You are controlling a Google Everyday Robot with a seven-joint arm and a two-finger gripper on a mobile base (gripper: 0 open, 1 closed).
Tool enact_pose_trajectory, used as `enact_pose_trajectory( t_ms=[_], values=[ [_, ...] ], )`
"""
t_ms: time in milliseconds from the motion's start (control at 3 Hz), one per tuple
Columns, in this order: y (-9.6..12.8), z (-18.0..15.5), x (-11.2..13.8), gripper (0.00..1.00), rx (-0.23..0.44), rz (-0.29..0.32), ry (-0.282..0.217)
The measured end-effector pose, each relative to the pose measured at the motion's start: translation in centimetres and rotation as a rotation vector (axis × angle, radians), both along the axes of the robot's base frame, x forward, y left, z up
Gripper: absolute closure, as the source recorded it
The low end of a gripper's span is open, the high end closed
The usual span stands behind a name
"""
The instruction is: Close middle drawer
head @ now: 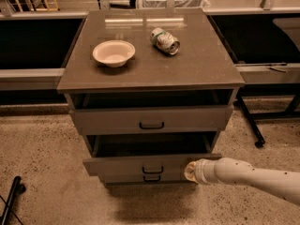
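We see the wide grey wood-grain middle drawer (122, 165) pulled out, at six o'clock from the brown tabletop (197, 64). The gripper (191, 171) appears to touch the three o'clock end of its front, which runs nine to three. Closing likely means pushing toward twelve. We cannot tell whether the gripper is open or holding anything.

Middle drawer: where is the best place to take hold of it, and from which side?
Take the middle drawer by the small dark loop handle at its centre, coming straight in from the front. The rest of the front is flat and offers no hold. The gripper is at the front's right end, away from the handle.
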State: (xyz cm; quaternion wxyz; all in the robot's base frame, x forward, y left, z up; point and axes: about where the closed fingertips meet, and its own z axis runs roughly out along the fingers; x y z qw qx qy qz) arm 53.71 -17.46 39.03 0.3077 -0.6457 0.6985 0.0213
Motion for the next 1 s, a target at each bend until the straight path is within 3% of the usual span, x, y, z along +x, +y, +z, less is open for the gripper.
enact_pose_trajectory(
  t_ms=[333,667,1000],
  values=[
    [0.0,0.0,0.0,0.16,0.0,0.0,0.0],
    [0.01,-0.01,0.0,0.0,0.0,0.0,0.0],
    [0.01,-0.01,0.0,0.0,0.0,0.0,0.0]
  ],
)
